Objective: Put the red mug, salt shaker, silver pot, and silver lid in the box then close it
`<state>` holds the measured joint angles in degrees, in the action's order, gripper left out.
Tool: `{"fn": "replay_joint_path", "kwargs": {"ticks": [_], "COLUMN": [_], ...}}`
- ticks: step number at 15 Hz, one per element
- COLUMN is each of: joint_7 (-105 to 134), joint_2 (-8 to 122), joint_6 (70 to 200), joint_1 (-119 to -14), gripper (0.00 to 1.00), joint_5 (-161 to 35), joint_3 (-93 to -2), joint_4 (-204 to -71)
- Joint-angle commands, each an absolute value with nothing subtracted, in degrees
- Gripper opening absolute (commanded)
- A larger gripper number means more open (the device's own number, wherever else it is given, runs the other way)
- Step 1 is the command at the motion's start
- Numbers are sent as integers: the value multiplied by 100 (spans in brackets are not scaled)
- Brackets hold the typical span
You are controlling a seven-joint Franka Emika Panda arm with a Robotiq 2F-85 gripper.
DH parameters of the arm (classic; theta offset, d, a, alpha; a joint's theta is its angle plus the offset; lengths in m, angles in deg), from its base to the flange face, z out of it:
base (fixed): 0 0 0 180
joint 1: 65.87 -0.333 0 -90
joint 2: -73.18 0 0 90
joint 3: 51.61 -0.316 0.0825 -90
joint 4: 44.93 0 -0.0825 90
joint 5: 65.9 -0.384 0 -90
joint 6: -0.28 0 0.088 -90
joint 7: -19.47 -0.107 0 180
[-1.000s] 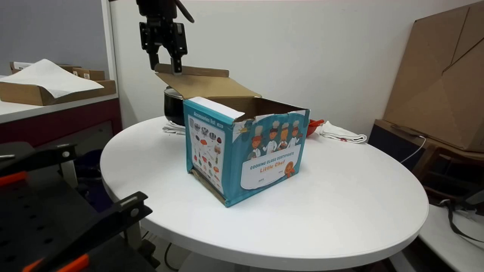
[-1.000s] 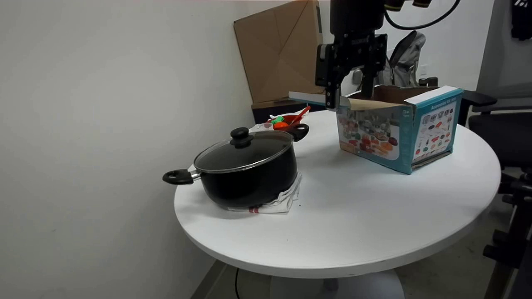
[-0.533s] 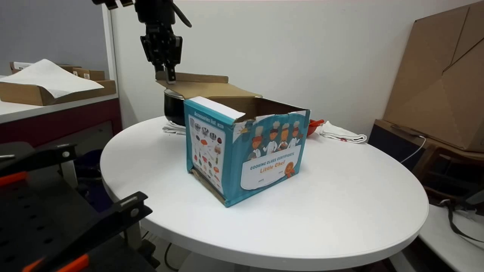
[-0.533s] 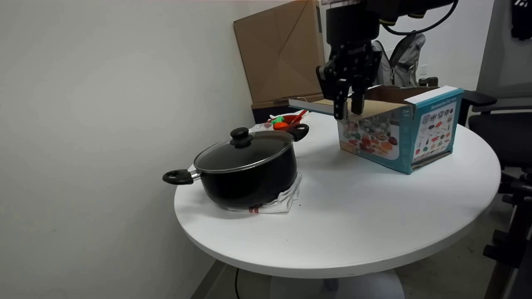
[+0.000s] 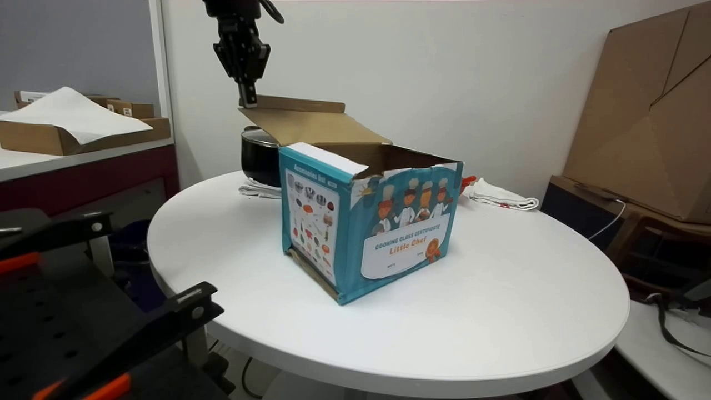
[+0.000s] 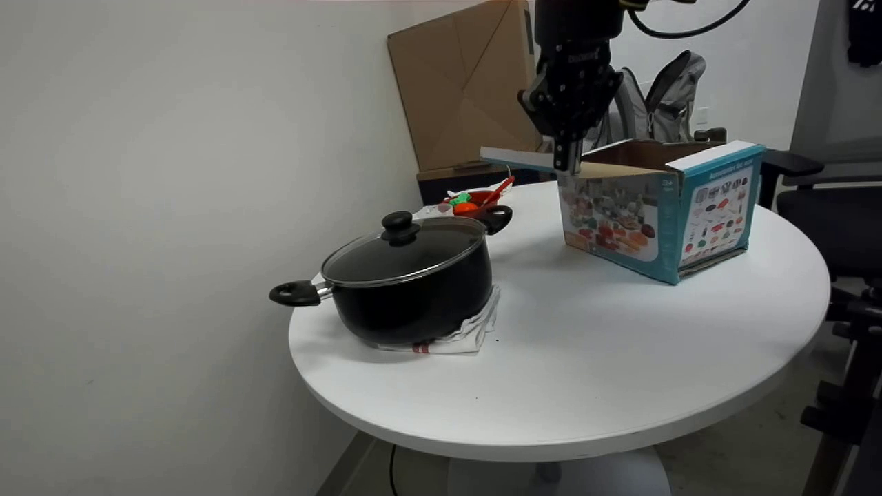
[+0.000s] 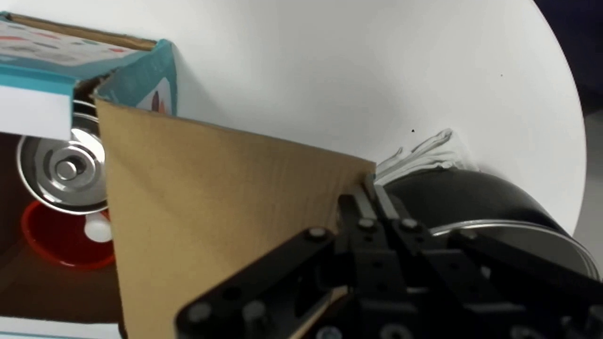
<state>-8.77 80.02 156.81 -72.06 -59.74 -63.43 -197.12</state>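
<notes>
The blue box (image 5: 355, 250) stands on the white table with its top open. One brown flap (image 7: 226, 188) sticks out sideways, and my gripper (image 7: 374, 188) is shut on its turned-up outer edge. In both exterior views the gripper (image 6: 567, 165) hangs above the table, pointing down, its fingers together at that flap. Inside the box, the wrist view shows the silver lid (image 7: 70, 169) with its knob, and the red mug (image 7: 59, 245). A white-ended piece (image 7: 98, 228) over the mug may be the salt shaker. Whether the silver pot lies under the lid, I cannot tell.
A large black pot (image 6: 413, 310) with a glass lid sits on a folded cloth (image 6: 475, 331), close to the flap. Behind it is a red bowl (image 6: 482, 196) of toy pieces. Another cloth (image 5: 502, 194) lies near the wall. A big brown carton (image 5: 639, 111) stands beyond the table.
My gripper's fingers came together on the flap's edge. It dipped, pressing the flap down, then rose with the flap lifting again. The box has shifted slightly on the table.
</notes>
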Motion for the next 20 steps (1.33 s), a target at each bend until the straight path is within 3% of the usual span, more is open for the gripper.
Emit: {"fn": "replay_joint_path", "kwargs": {"ticks": [1, 11, 20], "joint_7": [-310, 2047, 3181], "joint_2": [8735, 10264, 9543], "joint_6": [15551, 14434, 13957], "joint_1": [-7353, -7182, -6012], "gripper": [1, 1, 1], "joint_5": [-6618, -7835, -7529], "joint_3": [-6228, -4660, -3493], "joint_4": [-19869, -20354, -20278]}}
